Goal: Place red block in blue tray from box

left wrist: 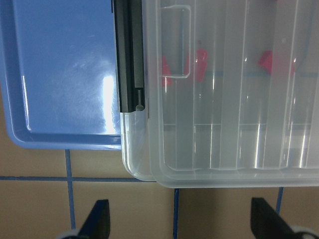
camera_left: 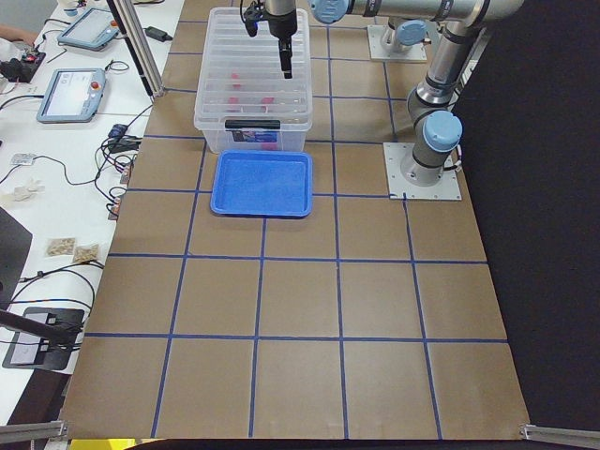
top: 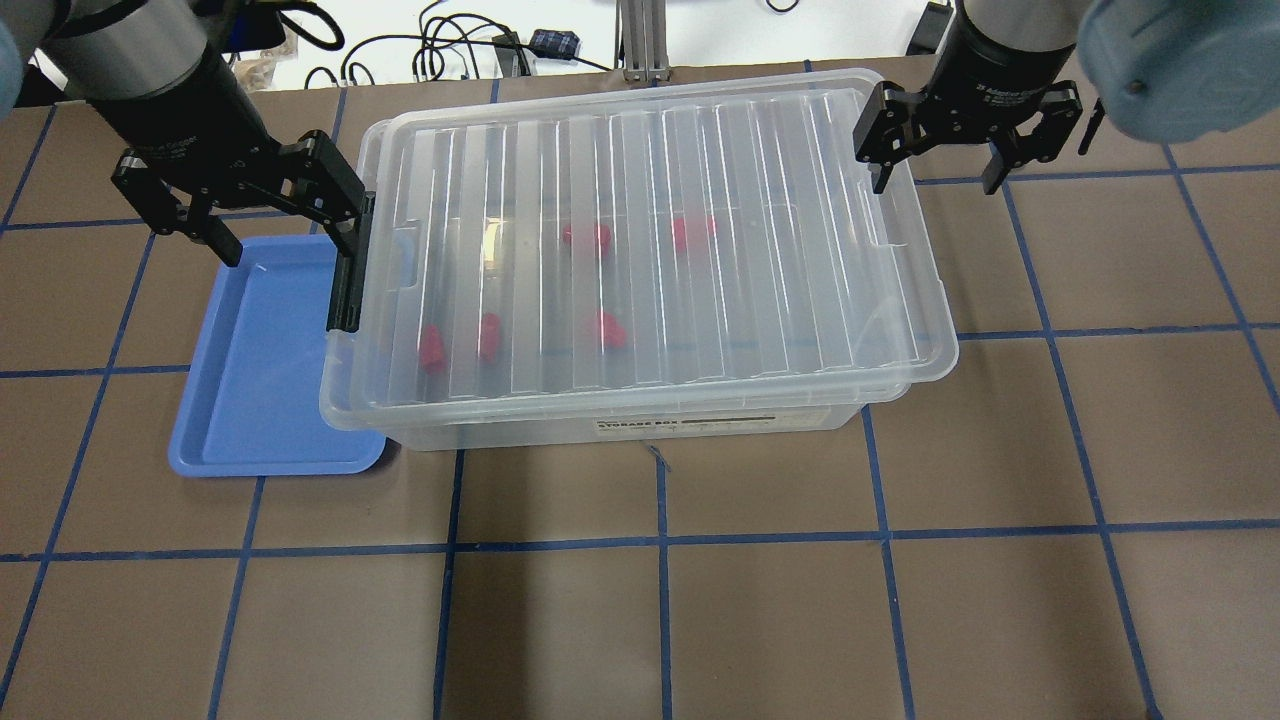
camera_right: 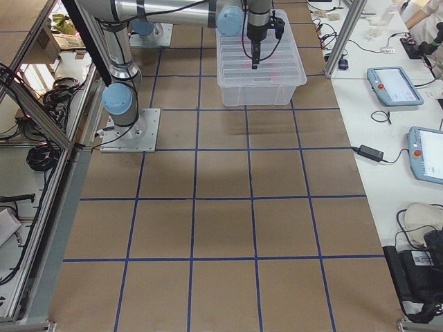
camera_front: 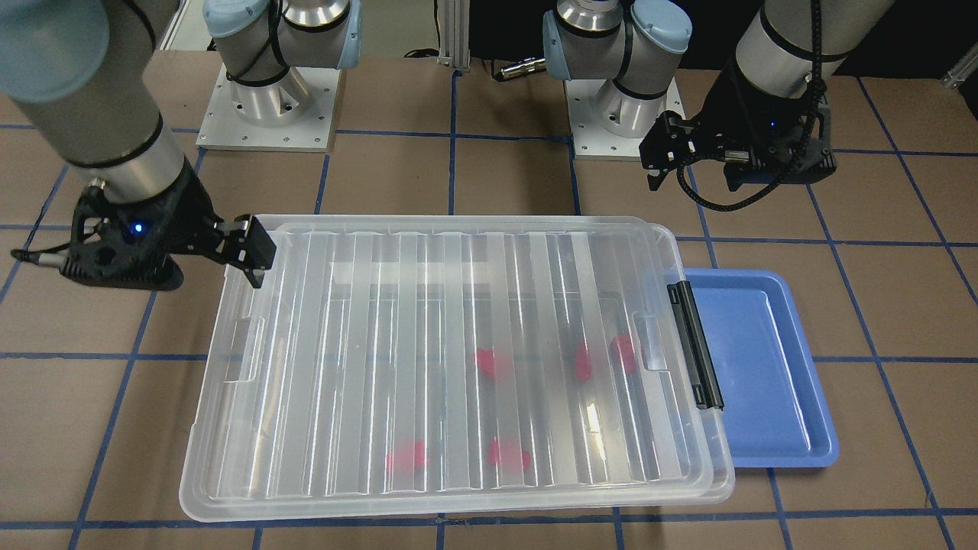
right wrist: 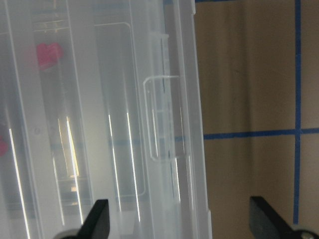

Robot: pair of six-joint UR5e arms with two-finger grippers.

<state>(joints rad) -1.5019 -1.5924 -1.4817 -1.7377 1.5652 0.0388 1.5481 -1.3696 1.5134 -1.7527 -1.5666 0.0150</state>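
Note:
The clear box point(top: 780, 250) stands with its ribbed lid shut. Several red blocks lie inside it, blurred through the lid, such as one point(top: 587, 236) at the far middle and one point(top: 432, 347) near the latch end. The black latch bar point(top: 345, 290) faces the blue tray point(top: 260, 390), which is empty and lies against that end. My left gripper point(top: 285, 235) is open above the tray's far end and the latch. My right gripper point(top: 935, 175) is open above the box's opposite far corner. Neither holds anything.
The brown table point(top: 700, 600) with blue tape lines spreads in front of the box. Cables point(top: 450, 50) lie beyond the far edge. In the left wrist view the tray point(left wrist: 60, 74) and the latch point(left wrist: 128, 59) sit side by side.

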